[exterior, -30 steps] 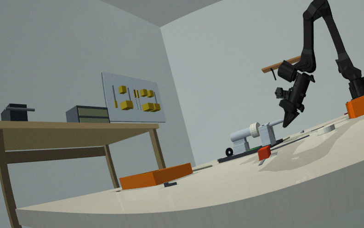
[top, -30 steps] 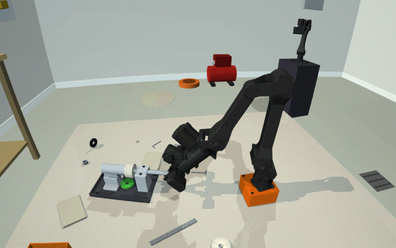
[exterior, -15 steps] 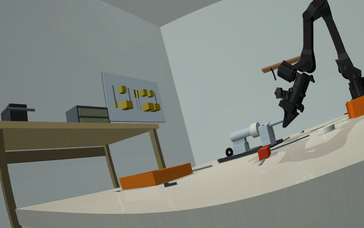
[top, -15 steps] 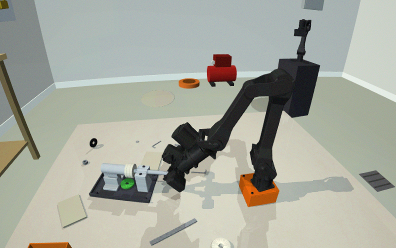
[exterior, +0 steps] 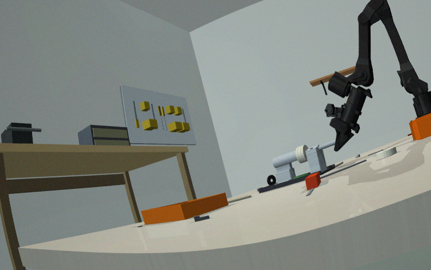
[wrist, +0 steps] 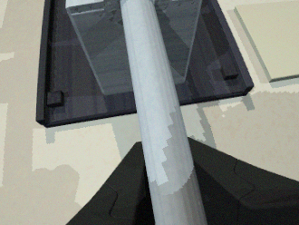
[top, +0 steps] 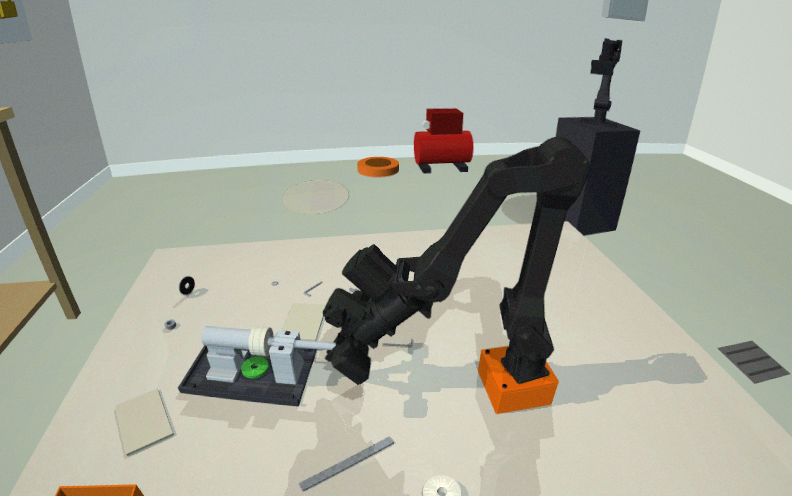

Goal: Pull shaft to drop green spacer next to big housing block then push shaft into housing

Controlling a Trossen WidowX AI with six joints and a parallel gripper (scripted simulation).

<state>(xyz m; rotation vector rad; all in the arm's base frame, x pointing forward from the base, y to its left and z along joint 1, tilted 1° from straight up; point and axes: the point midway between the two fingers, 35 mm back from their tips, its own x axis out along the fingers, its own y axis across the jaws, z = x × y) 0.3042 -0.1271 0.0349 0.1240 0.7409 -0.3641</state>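
My gripper [top: 335, 351] [exterior: 337, 146] [wrist: 160, 148] is shut on the pale shaft [top: 312, 344] [exterior: 326, 145] [wrist: 147, 68], at its outer end. The shaft runs through the grey support block [top: 284, 362] [exterior: 315, 160] towards the cream spacers [top: 258, 340] [exterior: 301, 154]. These hang in line with the shaft, beside the round housing [top: 225, 338] [exterior: 283, 159]. How deep the shaft reaches inside is hidden. The green spacer [top: 247, 369] [exterior: 301, 176] lies off the shaft, down on the dark base plate [top: 245, 396] [exterior: 273, 186] [wrist: 91, 117], between housing and support block.
A black ring [top: 182, 285] [exterior: 269, 180] and a small nut [top: 170, 324] are beyond the fixture. A flat grey bar [top: 347, 463], a cream disc [top: 435, 486] and a red cube [exterior: 312, 181] lie nearer the front. An orange bin [top: 99, 489] [exterior: 203, 206] stands at the front left.
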